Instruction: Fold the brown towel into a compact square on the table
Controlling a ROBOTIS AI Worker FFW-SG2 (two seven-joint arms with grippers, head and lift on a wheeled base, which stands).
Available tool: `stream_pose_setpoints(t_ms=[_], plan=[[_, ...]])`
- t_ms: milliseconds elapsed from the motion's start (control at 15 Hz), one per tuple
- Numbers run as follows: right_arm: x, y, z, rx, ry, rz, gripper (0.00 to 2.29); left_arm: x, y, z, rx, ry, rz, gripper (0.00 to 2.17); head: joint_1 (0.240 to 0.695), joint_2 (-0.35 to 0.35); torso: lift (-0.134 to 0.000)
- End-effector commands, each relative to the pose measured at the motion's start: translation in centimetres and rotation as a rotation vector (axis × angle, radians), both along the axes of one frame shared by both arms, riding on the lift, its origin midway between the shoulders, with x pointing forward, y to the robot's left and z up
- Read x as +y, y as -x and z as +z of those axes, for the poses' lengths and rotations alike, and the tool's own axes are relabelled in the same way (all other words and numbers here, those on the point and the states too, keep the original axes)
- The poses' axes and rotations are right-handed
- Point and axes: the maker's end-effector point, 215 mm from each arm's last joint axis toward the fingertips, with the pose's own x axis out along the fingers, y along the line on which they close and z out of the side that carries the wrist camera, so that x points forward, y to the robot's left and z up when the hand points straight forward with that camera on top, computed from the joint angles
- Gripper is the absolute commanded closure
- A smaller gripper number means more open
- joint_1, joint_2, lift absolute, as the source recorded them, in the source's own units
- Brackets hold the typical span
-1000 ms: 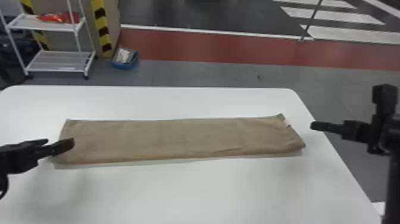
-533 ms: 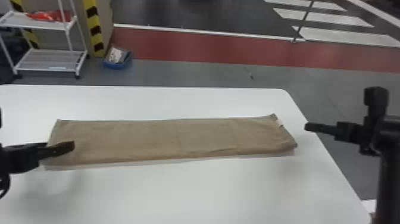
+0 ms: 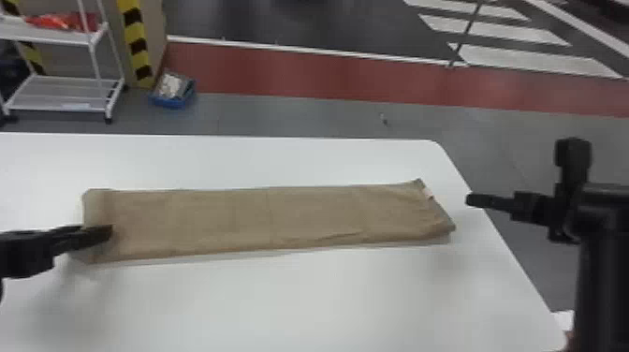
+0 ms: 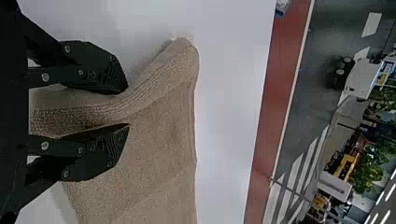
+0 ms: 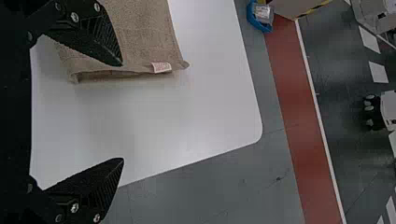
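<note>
Brown towel is awaiting its crosswise fold, left gripper seemingly clamping one end, right gripper standing spread, the next move requiring an inward lift.

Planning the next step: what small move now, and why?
Probably secure the towel by its left end in the left pincer: a raised ridge runs into it there, and the towel lies as a long strip, so that end likely needs folding inward.
</note>
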Motion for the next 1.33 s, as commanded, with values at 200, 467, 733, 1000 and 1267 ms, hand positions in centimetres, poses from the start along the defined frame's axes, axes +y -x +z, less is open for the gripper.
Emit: stream_pose_setpoints(t_ms=[200, 467, 733, 1000, 1267], plan=[[-0.2, 0.1, -0.3, 0.004, -0.003, -0.004, 0.18, 1.1, 0.6, 1.4, -0.031, -0.046, -0.006, 2.14, 0.695, -0.218, -0.124], [-0.1, 0.1, -0.6, 0.005, -0.003, -0.001, 0.18, 1.1, 0.8, 2.4, -0.077, -0.070, -0.081, 2.14, 0.695, -0.222, -0.124], [-0.2, 0.2, -0.9, 0.007, -0.003, 0.000, 0.18, 5.1, 1.4, 4.3, -0.114, -0.079, -0.052, 2.14, 0.695, -0.205, -0.124], [0.0, 0.0, -0.9, 0.006, 0.001, 0.007, 0.18, 9.0, 1.8, 5.9, -0.133, -0.114, -0.029, 2.14, 0.695, -0.161, -0.124], [0.3, 0.1, -0.8, 0.009, -0.005, 0.008, 0.18, 5.0, 2.3, 8.7, -0.156, -0.044, -0.029, 2.14, 0.695, -0.136, -0.124]])
